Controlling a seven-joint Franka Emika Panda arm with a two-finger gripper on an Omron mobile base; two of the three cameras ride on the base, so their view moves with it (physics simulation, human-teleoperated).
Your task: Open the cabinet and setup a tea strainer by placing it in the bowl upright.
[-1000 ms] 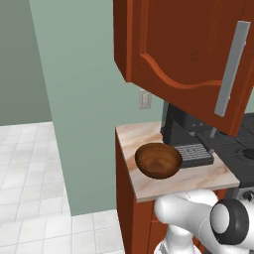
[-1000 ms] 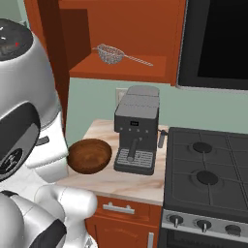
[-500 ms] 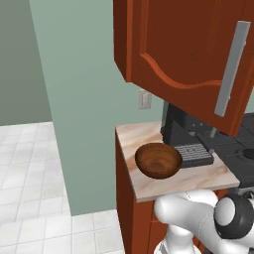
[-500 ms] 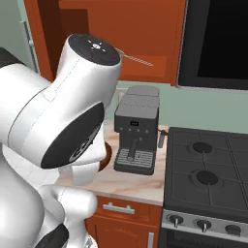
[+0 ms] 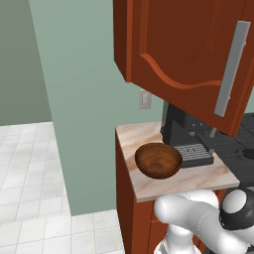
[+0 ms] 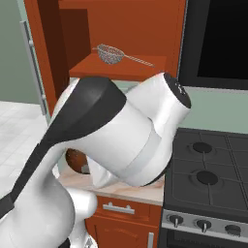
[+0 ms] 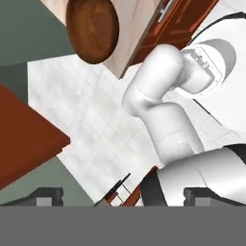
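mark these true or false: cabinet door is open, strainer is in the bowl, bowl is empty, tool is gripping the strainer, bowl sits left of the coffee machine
1. The cabinet door is open: true.
2. The tea strainer is in the bowl: false, it lies on the cabinet shelf.
3. The bowl is empty: true.
4. The tool is gripping the strainer: false, it is open and holds nothing.
5. In the left base view the bowl sits left of the coffee machine: true.

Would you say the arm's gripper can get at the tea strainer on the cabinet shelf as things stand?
Probably yes: the cabinet stands open, and the tea strainer lies exposed on its shelf, nothing in front. The open gripper must turn toward it first.
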